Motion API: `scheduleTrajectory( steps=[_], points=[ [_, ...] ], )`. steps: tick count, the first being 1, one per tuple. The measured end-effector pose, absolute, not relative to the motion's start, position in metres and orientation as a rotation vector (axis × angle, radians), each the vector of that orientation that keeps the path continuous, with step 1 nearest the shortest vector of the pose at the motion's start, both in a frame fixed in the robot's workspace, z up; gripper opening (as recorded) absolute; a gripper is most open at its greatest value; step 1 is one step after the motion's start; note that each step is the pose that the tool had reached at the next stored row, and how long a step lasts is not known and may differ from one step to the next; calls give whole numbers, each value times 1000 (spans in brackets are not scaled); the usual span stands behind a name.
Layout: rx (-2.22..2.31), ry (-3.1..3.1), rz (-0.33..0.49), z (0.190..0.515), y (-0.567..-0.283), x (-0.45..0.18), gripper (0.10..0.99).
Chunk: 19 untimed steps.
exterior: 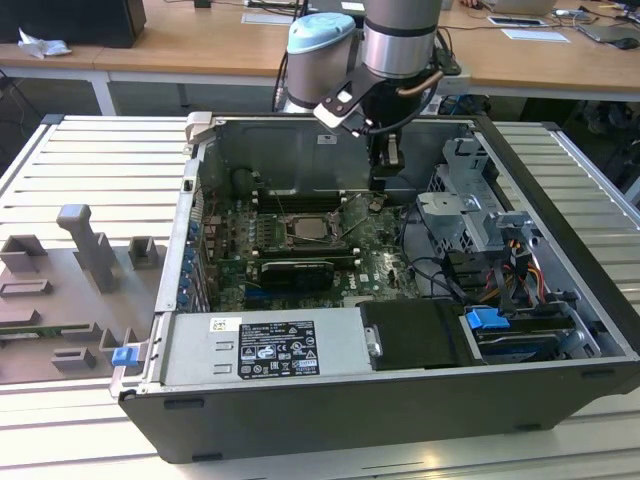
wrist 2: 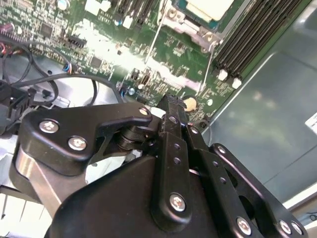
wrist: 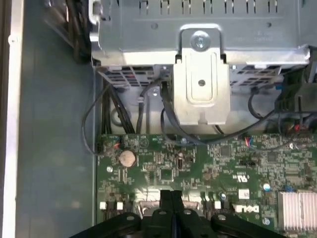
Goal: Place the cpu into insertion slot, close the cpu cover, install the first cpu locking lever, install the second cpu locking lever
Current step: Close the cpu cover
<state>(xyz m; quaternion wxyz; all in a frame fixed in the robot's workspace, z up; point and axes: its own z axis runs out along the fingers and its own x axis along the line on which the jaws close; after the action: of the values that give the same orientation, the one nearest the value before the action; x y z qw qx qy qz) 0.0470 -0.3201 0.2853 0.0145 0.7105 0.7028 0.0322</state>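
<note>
Gripper: the gripper (exterior: 380, 185) hung low inside the open computer case (exterior: 300, 425), over the green circuit board (wrist: 223, 163).
Fingers: in both wrist views the two black fingers (wrist: 166, 198) were pressed together with nothing between them; the tip in the second wrist view (wrist 2: 171, 101) held nothing.
Nearest thing: a coin battery (wrist: 128, 157) on the board, just past the fingertips.
Chip: the pale square chip (wrist 2: 208, 6) sat in the socket (exterior: 292, 229), near the middle of the board and to the exterior view's left of the gripper, apart from it.
Cover: a silver metal frame (wrist 2: 190, 27) lay around the chip's edge.
Levers: two thin wire levers (wrist 2: 207, 67) ran alongside the socket; whether they were latched could not be told.
Beside the socket: long black memory slots (wrist 2: 257, 34).
Elsewhere: a grey power supply (exterior: 260, 350) lay along the case's near side and a silver drive bracket (wrist: 200, 84) stood beyond the board.
</note>
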Motion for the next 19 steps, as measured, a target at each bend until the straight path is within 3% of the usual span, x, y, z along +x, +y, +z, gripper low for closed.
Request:
scheduleTrajectory(
  steps=[19],
  points=[
    [2203,2219,78,252,-320,49,106]
  ],
)
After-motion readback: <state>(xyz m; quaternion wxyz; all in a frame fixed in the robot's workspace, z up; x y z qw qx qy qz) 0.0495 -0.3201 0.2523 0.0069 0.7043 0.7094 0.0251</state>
